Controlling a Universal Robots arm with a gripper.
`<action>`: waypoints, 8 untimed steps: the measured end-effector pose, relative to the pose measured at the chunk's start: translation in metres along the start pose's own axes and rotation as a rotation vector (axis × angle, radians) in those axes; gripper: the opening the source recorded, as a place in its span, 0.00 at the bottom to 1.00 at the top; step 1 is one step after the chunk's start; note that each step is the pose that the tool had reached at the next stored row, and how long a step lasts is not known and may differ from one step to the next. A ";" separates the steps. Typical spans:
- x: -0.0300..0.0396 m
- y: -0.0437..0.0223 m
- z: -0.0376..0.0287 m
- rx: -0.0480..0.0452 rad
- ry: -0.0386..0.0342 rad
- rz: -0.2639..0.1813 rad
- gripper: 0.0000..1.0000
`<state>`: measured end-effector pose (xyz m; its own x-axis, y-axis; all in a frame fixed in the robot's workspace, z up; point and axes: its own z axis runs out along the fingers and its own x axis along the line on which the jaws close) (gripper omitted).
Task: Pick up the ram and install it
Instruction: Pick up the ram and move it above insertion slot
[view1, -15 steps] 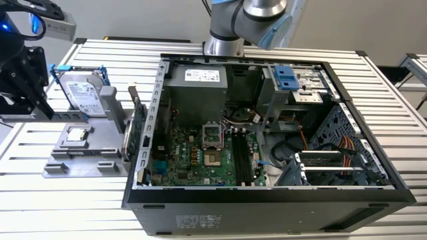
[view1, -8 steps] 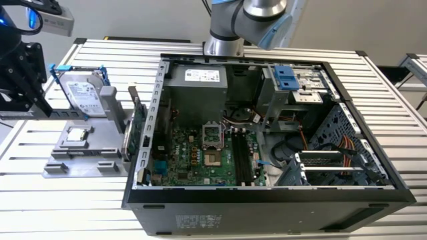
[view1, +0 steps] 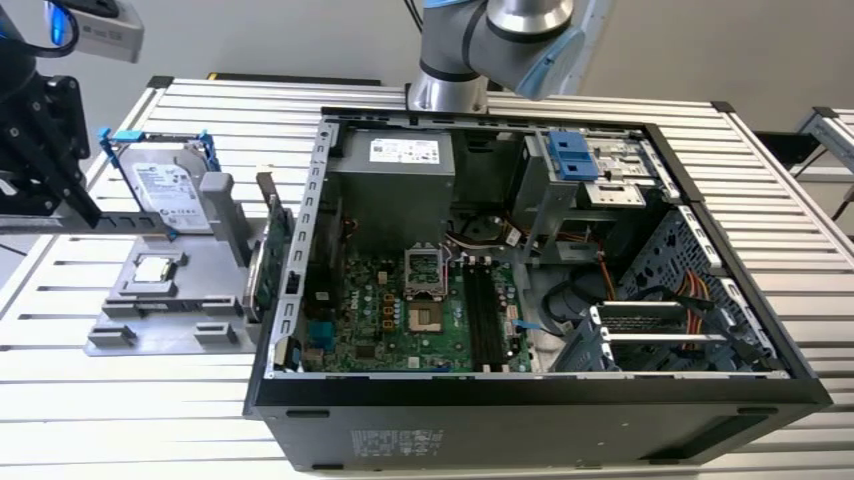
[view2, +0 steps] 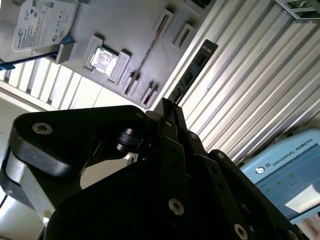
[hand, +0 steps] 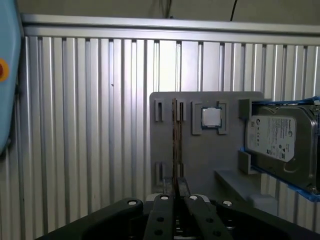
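Gripper (hand: 177, 185) hovering above grey tray (view1: 174, 305), sitting nine o'clock of computer case (view1: 534, 392). Jaws looking pinched shut, empty. Ram (hand: 174, 135) standing edgewise in tray slot, apart from gripper. My judgement: needing jaws wider, straddling stick squarely, descending straight.

1. The hard drive (view2: 42, 22) bears a white label (view2: 35, 25) with rows of dark print and small marks; in both wrist views the print is too fine to make out.
2. In the exterior view the power supply (view1: 394, 190) inside the computer case (view1: 534, 415) has a white sticker (view1: 404, 151) with dark lines of print; none of it can be read.
3. The outer wall of the computer case carries a pale printed patch (view1: 396, 440); its lettering is unreadable.
4. The pale blue panel (view2: 295, 187) shows a round logo and one line of dark capitals.
5. The ram (view2: 192, 70) has a tiny strip of pale print near its far end; it is too small to read.
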<state>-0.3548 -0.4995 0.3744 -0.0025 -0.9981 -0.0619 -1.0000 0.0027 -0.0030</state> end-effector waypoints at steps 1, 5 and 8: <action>0.0000 0.0000 -0.0008 0.0000 -0.0003 0.000 0.00; -0.0002 0.0000 -0.0039 0.0000 -0.0017 0.000 0.00; -0.0004 0.0000 -0.0059 -0.0001 -0.0024 0.000 0.00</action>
<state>-0.3548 -0.4995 0.3803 -0.0025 -0.9979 -0.0643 -1.0000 0.0027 -0.0029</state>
